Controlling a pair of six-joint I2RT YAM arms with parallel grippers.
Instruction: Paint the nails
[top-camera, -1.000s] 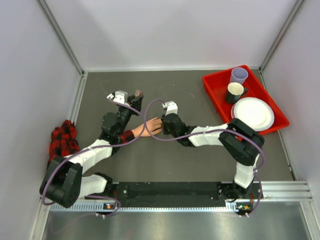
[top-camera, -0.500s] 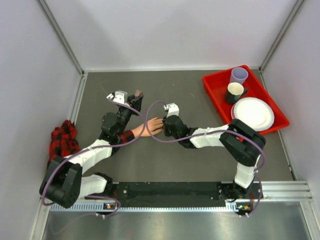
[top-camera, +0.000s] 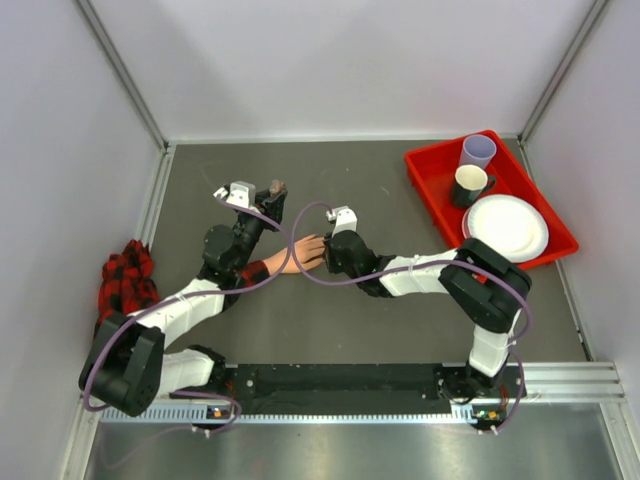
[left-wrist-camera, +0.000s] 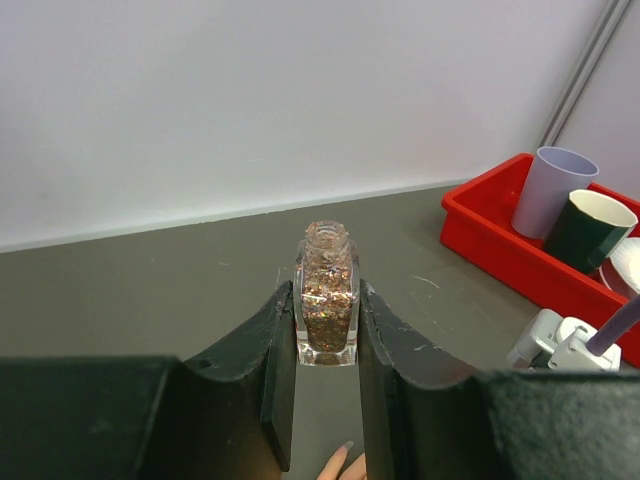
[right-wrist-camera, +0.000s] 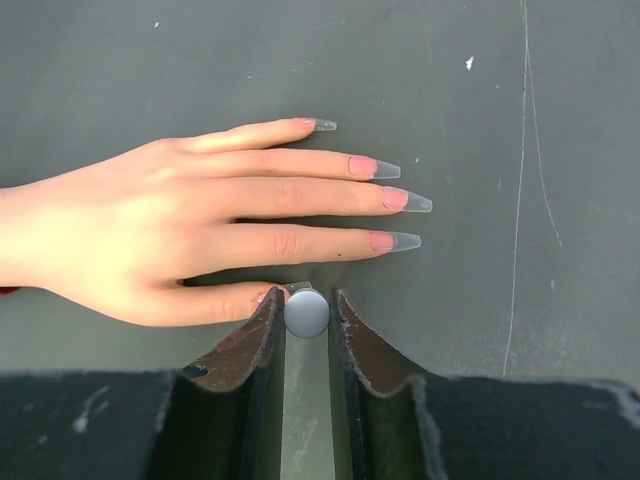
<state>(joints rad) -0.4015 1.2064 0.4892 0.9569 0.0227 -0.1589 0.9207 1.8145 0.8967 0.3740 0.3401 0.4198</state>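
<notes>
1. The mannequin hand (right-wrist-camera: 170, 230) lies flat on the table (top-camera: 400, 320), palm down. The nails (right-wrist-camera: 405, 199) sit at the ends of its fingers. They are long and pink with see-through tips.
2. The right gripper (right-wrist-camera: 305, 297) is squeezed tight on a small round grey cap (right-wrist-camera: 307, 314). I think this is the top of the polish brush. It is right at the thumb tip of the mannequin hand. The brush hairs are hidden under the cap, so I cannot tell if they touch the thumb nail.
3. The left gripper (left-wrist-camera: 326, 322) is squeezed tight on the polish bottle (left-wrist-camera: 327, 258). The bottle stands straight up and has no lid on, with glitter polish inside. It is on the far side of the mannequin hand, near the wrist. It is held up well above the table.
4. I think the step now is painting the thumb nail. The four long nails show no glitter, so most of the job looks left to do.
5. The next move needs a small, slow stroke along the thumb nail. After that, the brush must lift and go to the next finger. To get more polish, it must go into the bottle's little mouth, so the bottle must stay straight.
6. A red tray (top-camera: 430, 165) holds two cups and a plate. It is well apart from the mannequin hand, out past the fingertips.
</notes>
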